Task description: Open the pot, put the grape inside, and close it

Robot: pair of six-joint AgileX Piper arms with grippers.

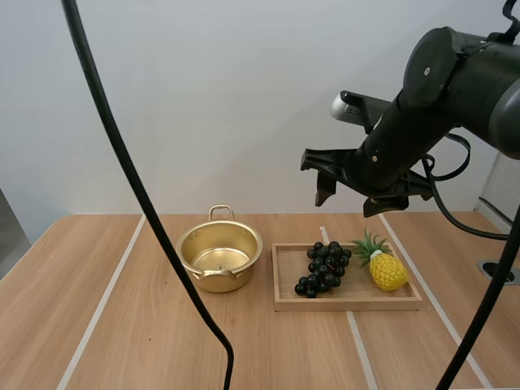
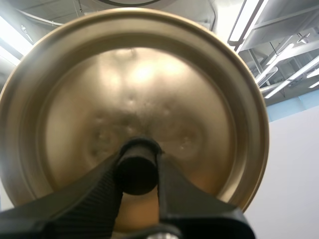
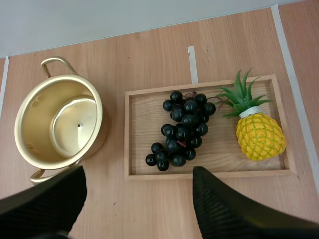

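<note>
The pot (image 1: 219, 256) stands open on the table (image 1: 49, 276), just left of the wooden tray (image 1: 349, 302), where the bunch of grapes (image 1: 322, 267) lies beside a pineapple (image 1: 386, 270). My left gripper (image 2: 137, 162) pinches the lid (image 2: 134, 84) by its black knob (image 2: 136, 174). My right gripper (image 1: 349, 203) hangs above the tray, fingers spread apart.

Golden lid (image 2: 149, 84) in left gripper (image 2: 137, 169)
</note>
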